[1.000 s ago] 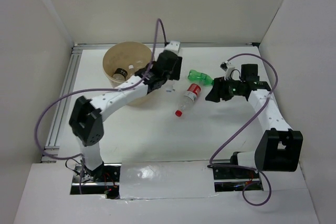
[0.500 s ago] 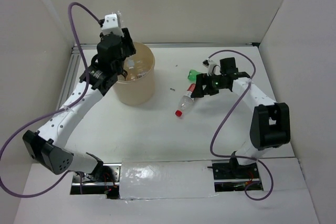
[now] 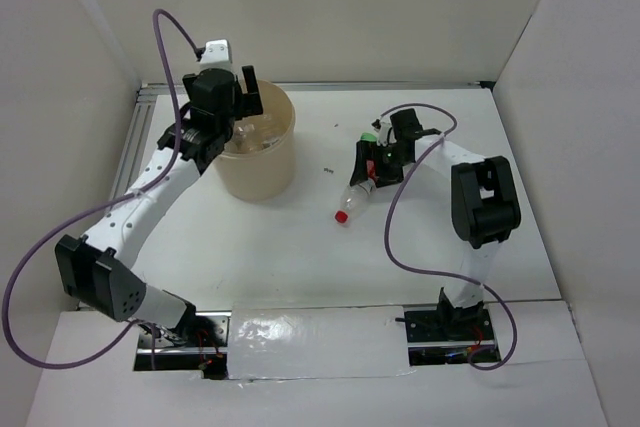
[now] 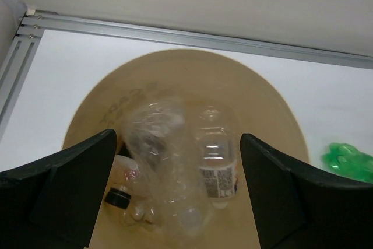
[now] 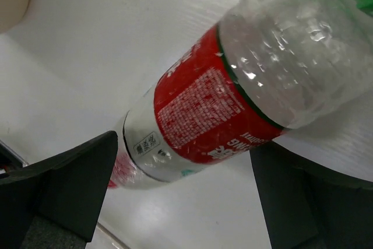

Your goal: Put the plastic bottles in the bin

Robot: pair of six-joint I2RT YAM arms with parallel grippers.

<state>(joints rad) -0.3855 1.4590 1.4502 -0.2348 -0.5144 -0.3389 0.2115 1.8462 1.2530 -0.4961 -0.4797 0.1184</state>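
- While the red-label bottle (image 3: 352, 197) lies flat on the table (image 3: 300, 257) right of the bin (image 3: 262, 175), the right gripper (image 3: 366, 169) straddles its body, fingers wide, not clamped.
- Green bottle (image 4: 348, 161): just past that one, also right of the bin, on the table.
- Inside the bin: at least 2 clear bottles (image 4: 215, 164), crumpled together.
- Left gripper (image 3: 238, 99): above the bin's far rim, spread wide, empty.

2 white arms (image 3: 150, 187), black joints (image 3: 485, 197), purple cables (image 3: 386, 227).
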